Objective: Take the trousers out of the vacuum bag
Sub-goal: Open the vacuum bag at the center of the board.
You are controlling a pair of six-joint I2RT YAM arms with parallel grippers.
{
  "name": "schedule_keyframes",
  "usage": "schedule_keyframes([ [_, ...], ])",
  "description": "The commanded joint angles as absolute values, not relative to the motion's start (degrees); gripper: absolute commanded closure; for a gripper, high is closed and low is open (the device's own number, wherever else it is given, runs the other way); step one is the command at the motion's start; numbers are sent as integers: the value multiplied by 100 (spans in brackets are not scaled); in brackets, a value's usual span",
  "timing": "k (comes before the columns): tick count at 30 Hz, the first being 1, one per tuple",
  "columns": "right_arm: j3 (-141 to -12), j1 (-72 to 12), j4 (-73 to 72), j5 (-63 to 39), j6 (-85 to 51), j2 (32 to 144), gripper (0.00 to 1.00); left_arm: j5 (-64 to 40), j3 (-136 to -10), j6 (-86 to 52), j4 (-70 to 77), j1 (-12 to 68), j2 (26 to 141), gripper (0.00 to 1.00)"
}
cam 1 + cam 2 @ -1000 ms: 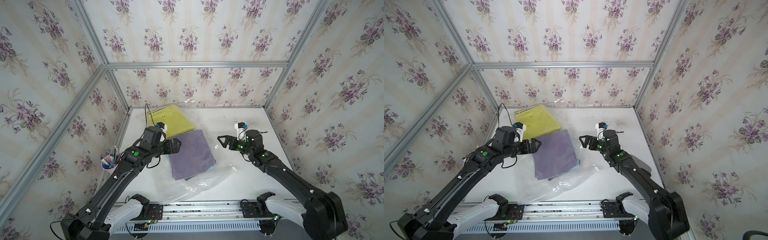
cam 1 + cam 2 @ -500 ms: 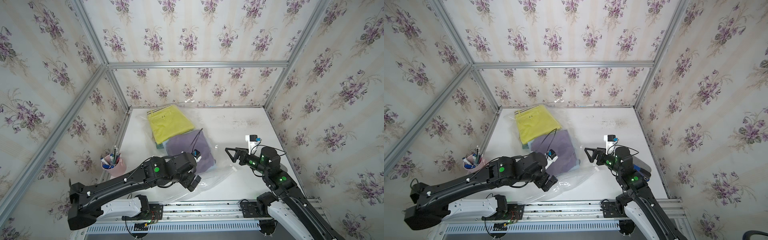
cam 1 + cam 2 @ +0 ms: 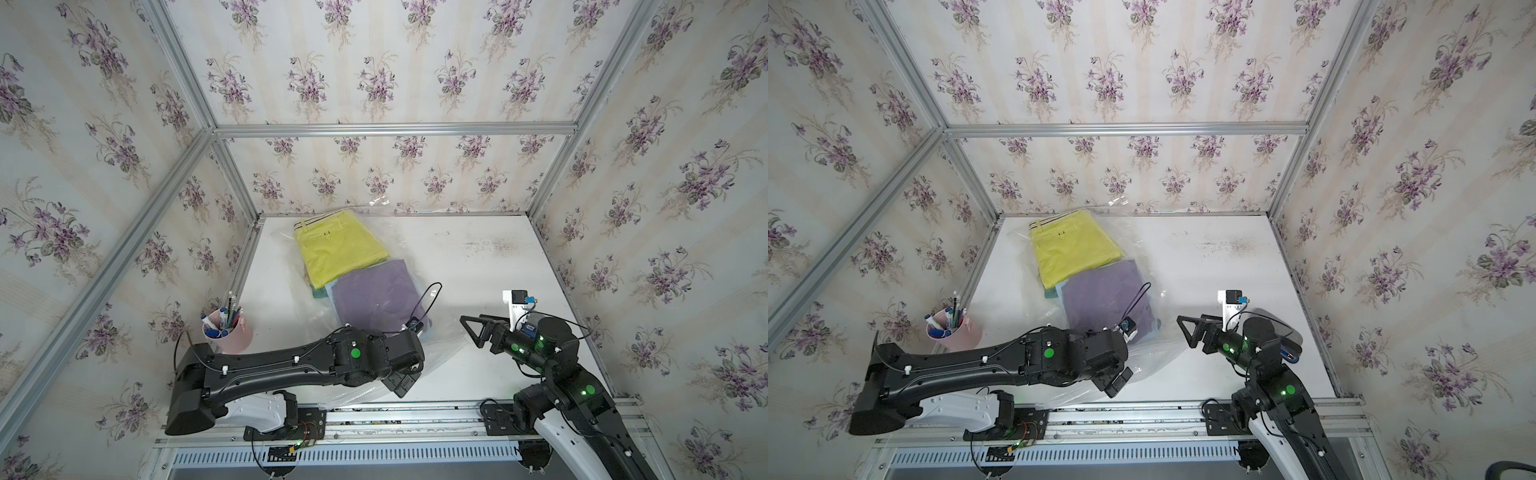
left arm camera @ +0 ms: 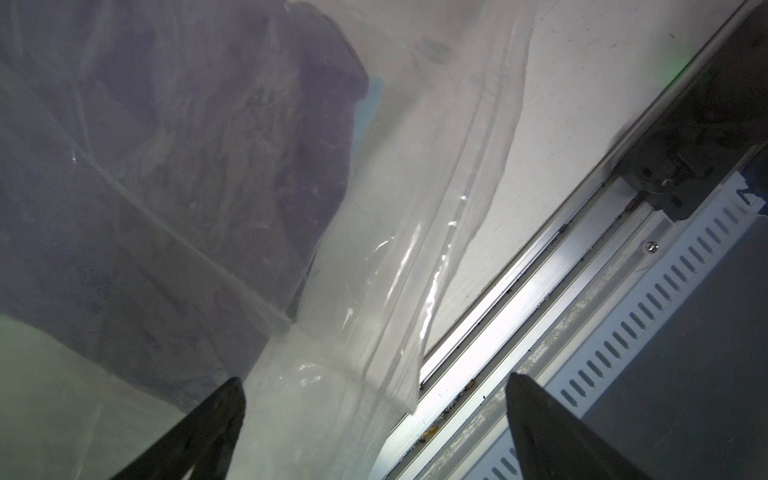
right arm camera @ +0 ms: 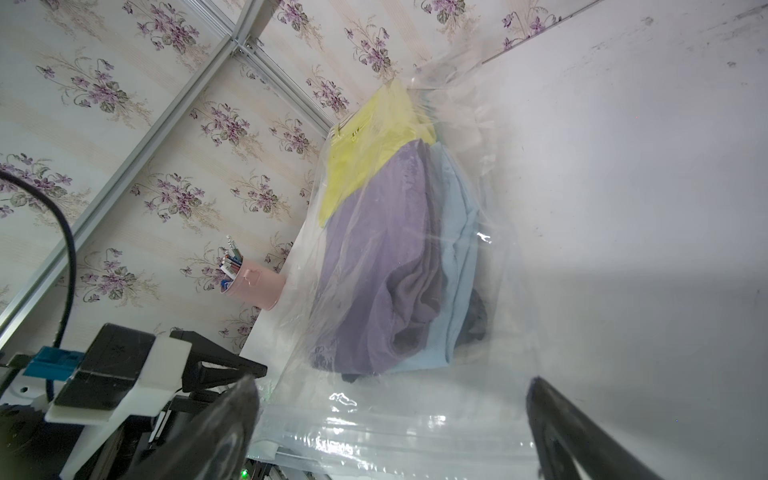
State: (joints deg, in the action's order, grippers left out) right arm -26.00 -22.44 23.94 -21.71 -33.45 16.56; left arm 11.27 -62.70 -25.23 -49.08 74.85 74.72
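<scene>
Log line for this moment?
left tool: open, at bag edge | right tool: open, empty, facing bag | trousers: inside bag

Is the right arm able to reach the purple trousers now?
Probably not directly: the purple trousers lie inside the vacuum bag, under its plastic. The open right end effector faces the bag, otherwise unobstructed.

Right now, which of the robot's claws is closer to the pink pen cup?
Left. The left gripper hangs open over the near edge of the bag, a little way from the cup; the right gripper, also open, sits beyond the bag, farther off.
</scene>
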Motion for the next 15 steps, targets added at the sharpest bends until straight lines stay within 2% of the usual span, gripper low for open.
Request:
schedule_keyframes([
  [1,-2513,-2249,2670,-2258,-3586,1413,0,1693,-6199,-2764,-4717,7515,7488,0],
  [4,-2418,-2246,2672,-2409,-3722,1200,0,1808,-6122,-2827,-4679,7512,7590,2],
  [7,-2391,-2250,2765,-2435,-3753,1062,0,1868,-6080,-2834,-4595,7515,7802,14],
  [10,-2384,-2249,2771,-2539,-3770,1062,1,2014,-6065,-2884,-4515,7514,7990,28],
  [15,-2242,-2248,2455,-2833,-3923,1125,3,2142,-6226,-2831,-4450,7498,8271,62],
])
